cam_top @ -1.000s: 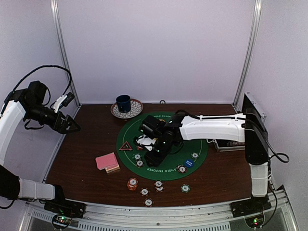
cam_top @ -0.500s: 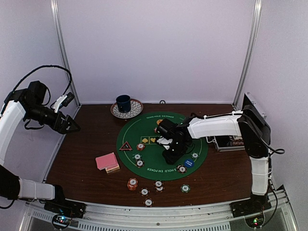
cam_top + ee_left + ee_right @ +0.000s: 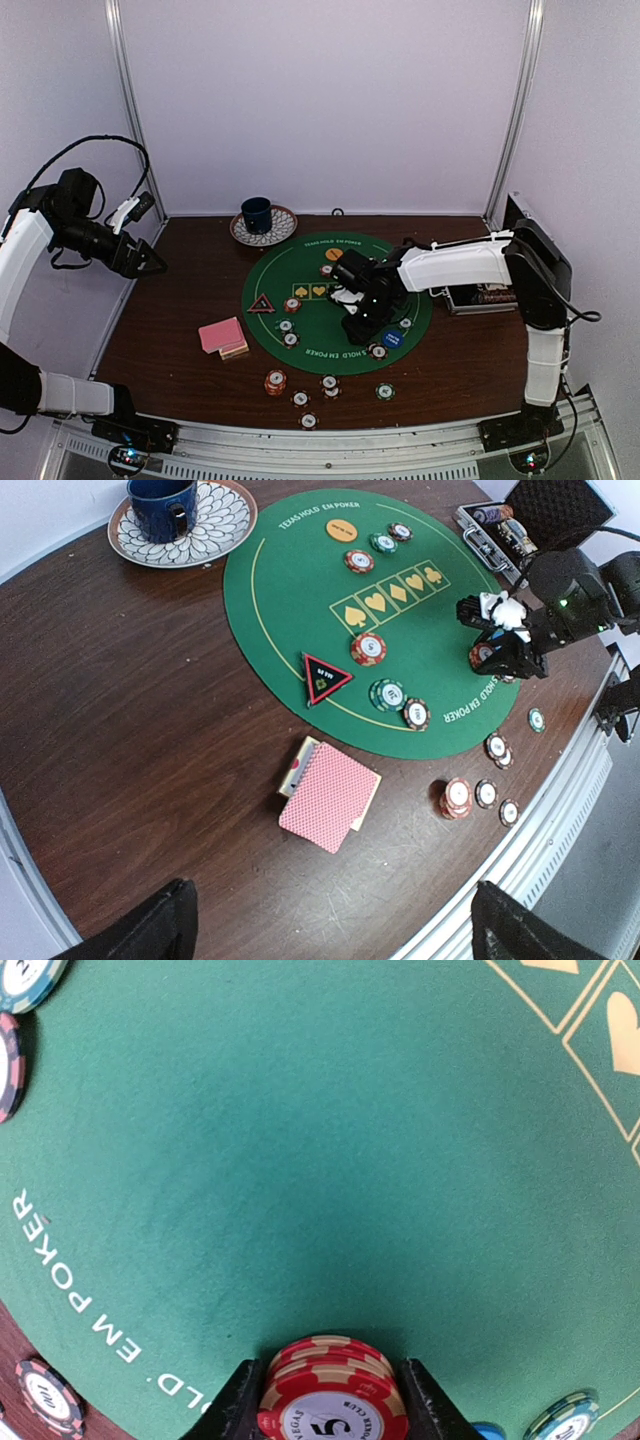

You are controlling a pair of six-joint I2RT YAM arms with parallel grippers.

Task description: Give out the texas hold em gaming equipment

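My right gripper point(image 3: 332, 1400) is shut on a small stack of red edge-striped poker chips point(image 3: 330, 1385), held low over the round green mat point(image 3: 310, 280). From above, that gripper point(image 3: 358, 325) is right of the mat's middle. My left gripper point(image 3: 335, 925) is open and empty, raised high at the table's left side point(image 3: 150, 262). A pink-backed card deck point(image 3: 328, 795) lies left of the mat. The red-rimmed black triangle point(image 3: 324, 676), a red chip point(image 3: 368, 648), an orange button point(image 3: 342, 529) and a blue button point(image 3: 392, 339) rest on the mat.
A dark blue mug on a patterned plate point(image 3: 262, 222) stands at the back. An open black case point(image 3: 480, 296) sits on the right. An orange chip stack point(image 3: 275, 382) and several loose chips point(image 3: 329, 384) lie near the front edge.
My right arm has carried the red chips rightward, from the mat's left-front part to right of its middle. The left arm has not moved.
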